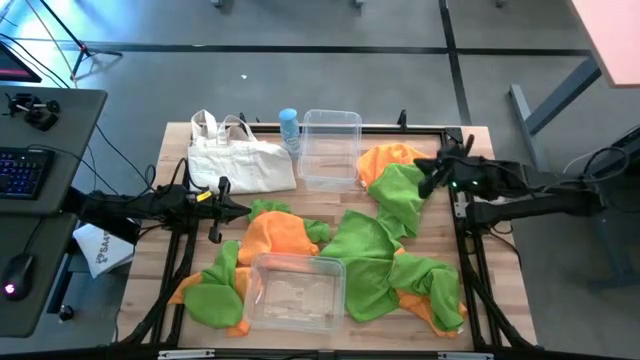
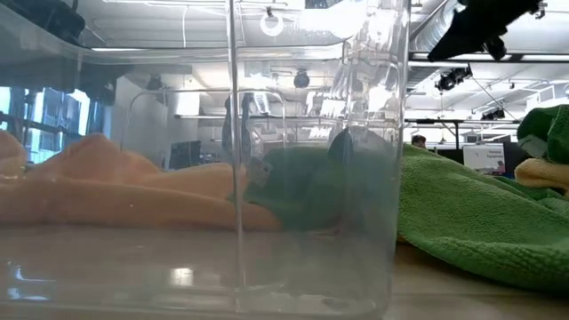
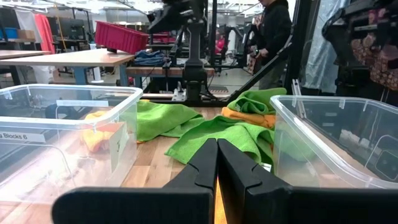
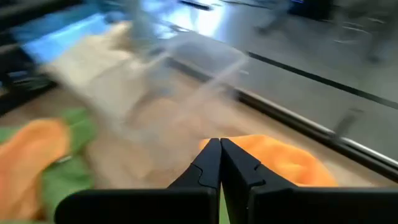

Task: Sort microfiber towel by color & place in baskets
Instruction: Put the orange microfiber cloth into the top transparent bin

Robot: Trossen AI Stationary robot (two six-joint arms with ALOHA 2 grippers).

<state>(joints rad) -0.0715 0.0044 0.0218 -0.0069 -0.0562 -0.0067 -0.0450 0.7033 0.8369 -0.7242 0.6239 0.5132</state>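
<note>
Looks like a robotics lab or workshop space: concrete floor, exposed ducts and strip lights overhead, long workbenches [image 3: 68, 59] with a red parts bin [image 3: 121, 36], another robot arm on a stand [image 3: 196, 56], a person [image 3: 273, 31] standing around, plus a keyboard [image 1: 22, 172] and mouse [image 1: 15, 272] desk beside the wooden table [image 1: 500, 290].

We've got orange and green microfiber towels [image 1: 372, 250] heaped on the wooden worktop [image 1: 480, 300] between two clear plastic baskets [image 1: 330, 150], white canvas tote bag [image 1: 238, 158] left.
</note>
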